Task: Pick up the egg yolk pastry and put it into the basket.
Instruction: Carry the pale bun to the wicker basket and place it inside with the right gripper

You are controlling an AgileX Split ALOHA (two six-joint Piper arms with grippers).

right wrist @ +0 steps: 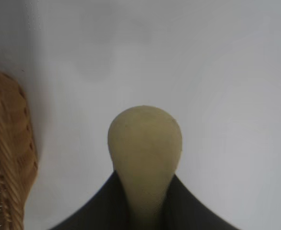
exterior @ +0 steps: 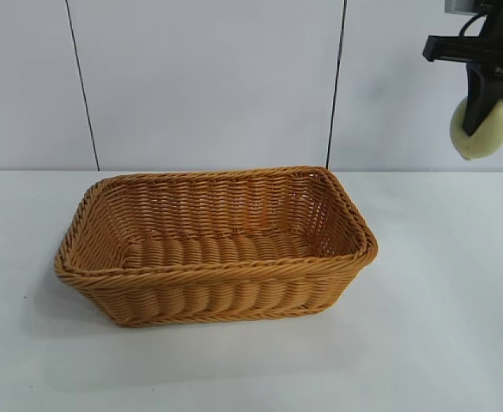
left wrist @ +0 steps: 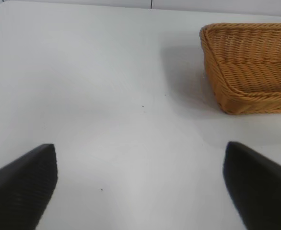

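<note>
The egg yolk pastry is a pale yellow-green lump squeezed in my right gripper, held high in the air at the upper right, to the right of and above the basket. In the right wrist view the pastry bulges out between the two dark fingers, with the basket's corner off to one side. The orange-tan wicker basket stands empty on the white table. My left gripper is open and empty above bare table, out of the exterior view, with the basket farther off.
The white table runs all round the basket. A pale wall with two dark vertical seams stands behind it.
</note>
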